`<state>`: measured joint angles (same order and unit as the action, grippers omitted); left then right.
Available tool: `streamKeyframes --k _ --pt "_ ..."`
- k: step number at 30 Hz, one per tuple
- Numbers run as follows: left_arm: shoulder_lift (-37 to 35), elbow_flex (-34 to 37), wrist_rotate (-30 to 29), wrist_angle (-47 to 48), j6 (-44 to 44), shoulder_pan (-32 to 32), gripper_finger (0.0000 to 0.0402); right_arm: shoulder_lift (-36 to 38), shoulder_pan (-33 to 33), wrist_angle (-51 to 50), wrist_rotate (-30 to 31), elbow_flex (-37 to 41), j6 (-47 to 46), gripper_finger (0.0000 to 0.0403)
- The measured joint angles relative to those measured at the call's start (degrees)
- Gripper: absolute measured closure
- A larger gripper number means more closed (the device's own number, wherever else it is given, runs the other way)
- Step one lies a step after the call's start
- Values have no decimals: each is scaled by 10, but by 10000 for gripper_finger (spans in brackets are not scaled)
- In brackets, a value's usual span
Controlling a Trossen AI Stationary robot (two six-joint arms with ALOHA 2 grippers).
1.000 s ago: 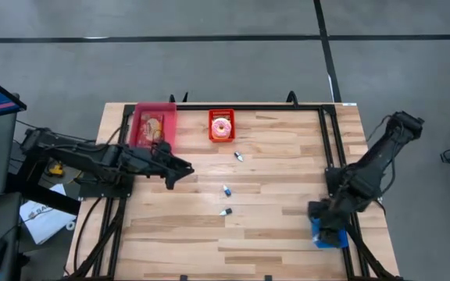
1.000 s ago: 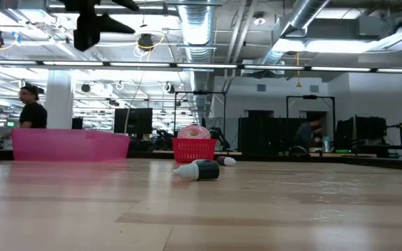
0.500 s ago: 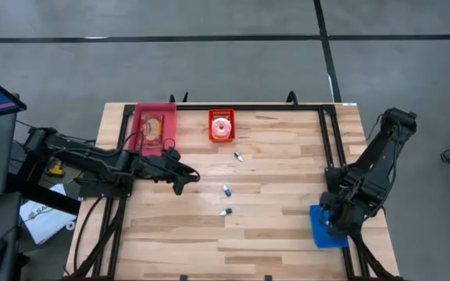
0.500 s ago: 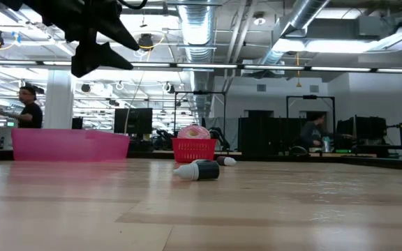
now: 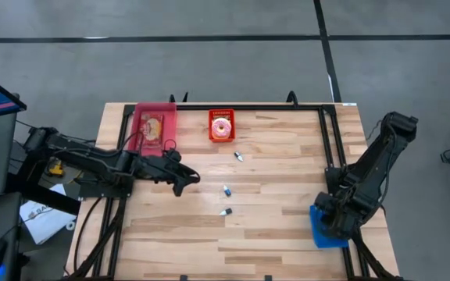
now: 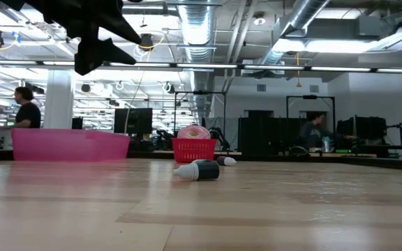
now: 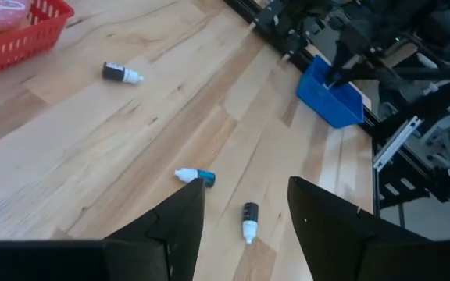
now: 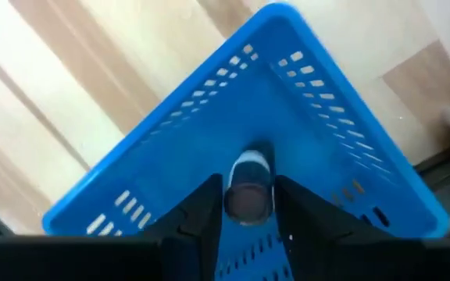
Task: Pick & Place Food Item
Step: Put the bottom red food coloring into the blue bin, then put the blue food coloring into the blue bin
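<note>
The right gripper [image 8: 248, 204] points straight down into the blue basket [image 5: 317, 235] at the bench [image 5: 272, 226] edge. Its fingers stand slightly parted around a small bottle [image 8: 248, 187]; whether they grip it I cannot tell. The left gripper [image 7: 244, 207] hangs open and empty above the bench, with three bottles ahead of it, one [image 7: 196, 176] just past its fingertip. A donut [image 5: 222, 127] sits in the red basket [image 5: 222, 137] beyond it.

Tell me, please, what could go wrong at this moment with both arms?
The right end effector holds a small bottle over the blue basket; released off-centre, it might bounce or roll out. The left end effector, open above the bottles on the table, could knock one away when descending.
</note>
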<state>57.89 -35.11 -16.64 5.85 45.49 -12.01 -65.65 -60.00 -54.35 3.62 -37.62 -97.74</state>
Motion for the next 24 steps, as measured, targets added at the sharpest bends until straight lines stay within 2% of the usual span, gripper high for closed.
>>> streamKeyframes --k 7,11,17,24 --pt "5 0 -10 1 -41 -19 220 -3 0 -5 42 4 -42 250" --pt "28 0 4 0 -100 -16 220 -3 1 -4 72 -1 -75 224" --pt "105 0 60 -2 -173 2 220 -3 25 8 125 -26 -87 207" --pt "218 -9 111 -96 -271 26 220 -2 74 39 238 -67 -38 217"
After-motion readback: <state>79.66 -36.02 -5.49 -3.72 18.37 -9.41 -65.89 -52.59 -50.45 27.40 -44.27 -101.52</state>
